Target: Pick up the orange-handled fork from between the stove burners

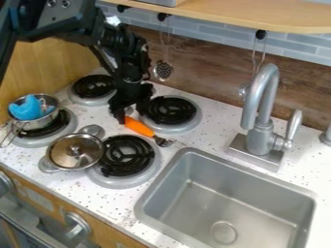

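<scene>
**Gripper [132, 112] spread over the fork [139, 127]**

Clock directions are read from the middle of the fork's orange handle, with 12 toward the top edge of the view. The fork lies flat on the speckled white counter [205, 127], its handle end toward 10 and its metal head toward 4. The arm [126, 53] comes in from 11, and the gripper hangs down at the handle end. Its two fingers stand wide apart, with the handle end close by the left one; I cannot tell whether they touch.

The back right burner [169, 111] is near at 2, the front right burner [127, 156] near at 7, and the back left burner [94, 87] farther off at 11. At 8 sits the lidded pot [75, 151], just beside the front right burner. At 9, well apart, an open pot [46, 121] holds a blue thing [26, 108] and stands on the front left burner [48, 138]. The faucet [260, 133] rises at 3, and the sink [226, 203] lies toward 4. A slotted spoon [163, 70] hangs against the wall [207, 72] at 1.
</scene>
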You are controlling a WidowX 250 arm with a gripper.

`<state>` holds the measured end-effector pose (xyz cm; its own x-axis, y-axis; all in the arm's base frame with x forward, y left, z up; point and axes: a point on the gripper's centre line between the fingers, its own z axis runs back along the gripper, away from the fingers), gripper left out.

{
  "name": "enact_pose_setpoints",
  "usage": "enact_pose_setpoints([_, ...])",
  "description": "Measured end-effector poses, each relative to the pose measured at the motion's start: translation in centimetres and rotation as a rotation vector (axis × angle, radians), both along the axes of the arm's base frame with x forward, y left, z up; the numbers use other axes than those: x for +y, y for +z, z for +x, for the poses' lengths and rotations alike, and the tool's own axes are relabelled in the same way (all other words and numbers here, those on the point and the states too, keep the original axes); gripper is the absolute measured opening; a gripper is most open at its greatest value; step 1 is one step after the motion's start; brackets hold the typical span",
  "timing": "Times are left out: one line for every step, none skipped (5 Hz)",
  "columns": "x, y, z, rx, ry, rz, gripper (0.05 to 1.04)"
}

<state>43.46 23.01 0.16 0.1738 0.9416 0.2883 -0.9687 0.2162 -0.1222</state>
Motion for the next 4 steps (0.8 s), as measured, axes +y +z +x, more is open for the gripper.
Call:
enact_pose_setpoints([0.3,-0.2,-0.4,0.019,0.016,0.003,1.001])
enact_pose_setpoints([0.3,-1.3,-2.8,0.077,0.03,-0.009,1.005])
enact_pose_setpoints([-0.3,-1.3,-4.4,0.111,0.025,-0.027,1.002])
enact_pose_setpoints([-0.5,-0.7,-5.0,0.107,0.03,-0.033,0.976])
